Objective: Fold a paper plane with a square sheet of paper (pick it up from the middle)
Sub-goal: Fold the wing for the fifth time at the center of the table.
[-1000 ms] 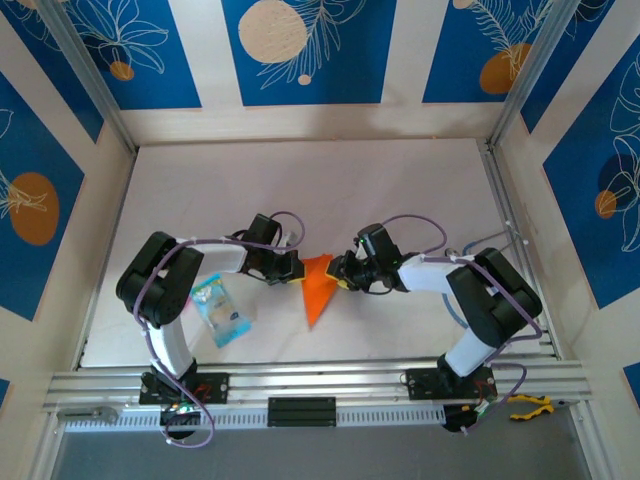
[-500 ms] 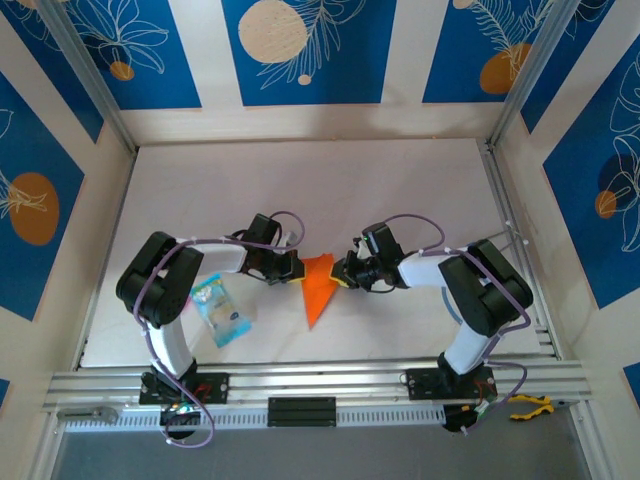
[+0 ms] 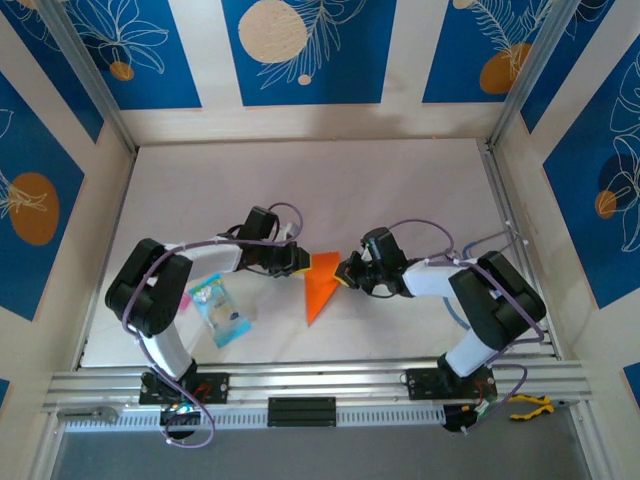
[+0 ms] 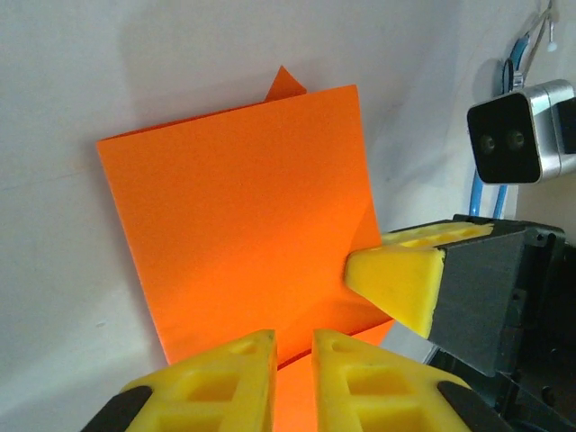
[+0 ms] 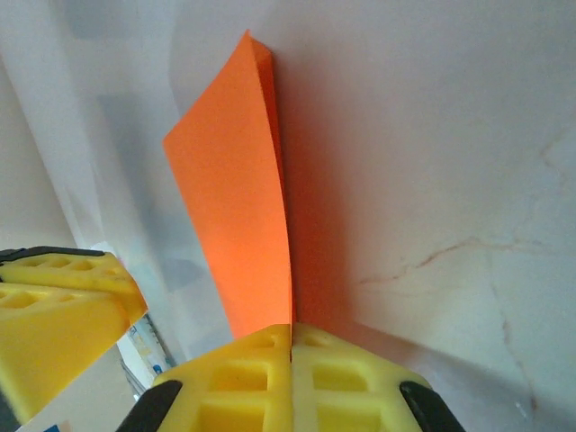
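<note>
The paper (image 3: 320, 285) lies at mid-worktop between the two arms. It is folded to a narrow wedge whose tip points to the near edge. In the right wrist view a doubled flap stands up from the surface.

The right end effector (image 3: 345, 272) is clamped on the paper's far right edge, fingers pressed together with the sheet between them. The left end effector (image 3: 298, 262) sits at the far left edge with its fingers parted a crack. Orange shows in the gap, but nothing looks pinched there.

The step in hand seems to be folding the flap over along the centre crease. To do it well, the right arm should act as anchor while the left takes the flap close to the crease. It should carry the flap low so the thin sheet does not buckle, match edge to edge, and only then press along the fold. Pulling the two apart would likely tear the paper.

Blue panels (image 3: 300, 50) with pale leaf drawings wall in the far end and both sides. The worktop (image 3: 400, 190) is pale and smooth, so paper will probably slide easily. A metal rail (image 3: 330, 383) runs along the near edge. A packet (image 3: 218, 310) lies near left, well apart from the paper.
</note>
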Action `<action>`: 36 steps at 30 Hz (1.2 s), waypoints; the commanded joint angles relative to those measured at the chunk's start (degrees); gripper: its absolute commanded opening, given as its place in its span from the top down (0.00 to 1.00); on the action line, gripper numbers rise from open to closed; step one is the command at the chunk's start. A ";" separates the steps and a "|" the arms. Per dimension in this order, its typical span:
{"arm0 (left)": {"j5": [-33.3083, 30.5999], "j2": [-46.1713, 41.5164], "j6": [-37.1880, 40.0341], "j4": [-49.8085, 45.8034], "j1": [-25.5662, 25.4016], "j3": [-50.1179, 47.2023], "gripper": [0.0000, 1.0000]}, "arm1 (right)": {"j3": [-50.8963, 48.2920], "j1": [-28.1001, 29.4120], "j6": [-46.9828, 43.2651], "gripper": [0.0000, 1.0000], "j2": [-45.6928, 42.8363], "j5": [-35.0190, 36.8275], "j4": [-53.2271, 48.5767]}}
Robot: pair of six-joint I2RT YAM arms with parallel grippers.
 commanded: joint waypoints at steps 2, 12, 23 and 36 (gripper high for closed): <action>2.17 1.53 -2.36 1.72 0.19 1.54 0.81 | -0.66 1.88 4.89 0.97 -1.55 5.03 -1.08; 0.57 6.05 -2.69 1.02 -0.23 0.33 0.88 | -1.62 3.96 5.91 0.96 -1.77 5.97 -0.56; 0.22 7.63 1.07 -0.18 -0.24 -0.38 0.98 | -1.26 2.02 0.39 0.82 -0.08 -1.85 4.32; 0.20 7.70 2.64 -0.53 -0.18 0.08 1.00 | 2.31 -1.81 -5.37 0.76 4.42 -9.91 3.19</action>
